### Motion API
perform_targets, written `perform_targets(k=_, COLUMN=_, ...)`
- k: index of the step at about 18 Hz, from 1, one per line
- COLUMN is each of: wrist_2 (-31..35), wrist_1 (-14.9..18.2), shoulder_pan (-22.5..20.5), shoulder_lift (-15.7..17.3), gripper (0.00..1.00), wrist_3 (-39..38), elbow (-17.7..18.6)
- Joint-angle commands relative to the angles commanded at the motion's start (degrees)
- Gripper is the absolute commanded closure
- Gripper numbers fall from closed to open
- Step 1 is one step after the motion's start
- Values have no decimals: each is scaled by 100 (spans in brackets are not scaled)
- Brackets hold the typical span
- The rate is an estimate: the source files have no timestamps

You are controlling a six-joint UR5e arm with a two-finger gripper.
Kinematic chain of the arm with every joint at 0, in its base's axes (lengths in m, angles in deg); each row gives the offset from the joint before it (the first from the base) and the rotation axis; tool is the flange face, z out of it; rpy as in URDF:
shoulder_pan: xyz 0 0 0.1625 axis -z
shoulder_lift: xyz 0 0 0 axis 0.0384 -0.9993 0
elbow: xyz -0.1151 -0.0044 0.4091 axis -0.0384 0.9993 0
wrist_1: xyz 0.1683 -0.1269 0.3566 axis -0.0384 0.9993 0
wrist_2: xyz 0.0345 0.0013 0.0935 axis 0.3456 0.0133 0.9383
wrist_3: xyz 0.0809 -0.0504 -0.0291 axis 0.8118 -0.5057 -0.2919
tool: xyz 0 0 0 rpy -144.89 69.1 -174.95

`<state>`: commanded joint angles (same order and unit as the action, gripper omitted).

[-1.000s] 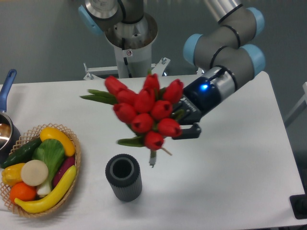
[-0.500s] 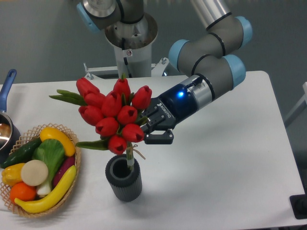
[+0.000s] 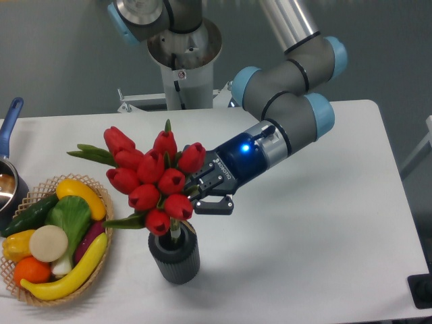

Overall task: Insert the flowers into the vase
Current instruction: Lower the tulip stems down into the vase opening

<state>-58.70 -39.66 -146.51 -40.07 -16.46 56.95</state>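
While the hand [image 3: 197,194] grips the flowers [image 3: 150,182] by the stems, tilted, ends just inside the vase [image 3: 175,255] near the worktop [image 3: 324,236] front edge, early release could tip both, being top-heavy

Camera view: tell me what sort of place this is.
Probably a robotics lab: a robot arm mounted at a plain white table, with toy produce in a wicker basket and red tulips as props.

Red tulip bunch [image 3: 152,179] gripped by hand [image 3: 197,196], stems dipping into mouth of ribbed grey vase [image 3: 175,256] on white counter [image 3: 304,256]. Wicker basket [image 3: 101,250] of toy vegetables at left, beside blue-handled pot [image 3: 9,177].
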Motion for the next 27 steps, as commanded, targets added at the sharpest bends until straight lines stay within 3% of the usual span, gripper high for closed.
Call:
perform_targets(k=9, wrist_2=44, wrist_1=-9, shoulder_pan=44, shoulder_lift=-334, gripper=81, wrist_3=667, elbow=264)
perform_targets(k=27, wrist_2=290, wrist_1=-9, shoulder_pan=70, shoulder_lift=-589, gripper=76, wrist_3=1099, elbow=510)
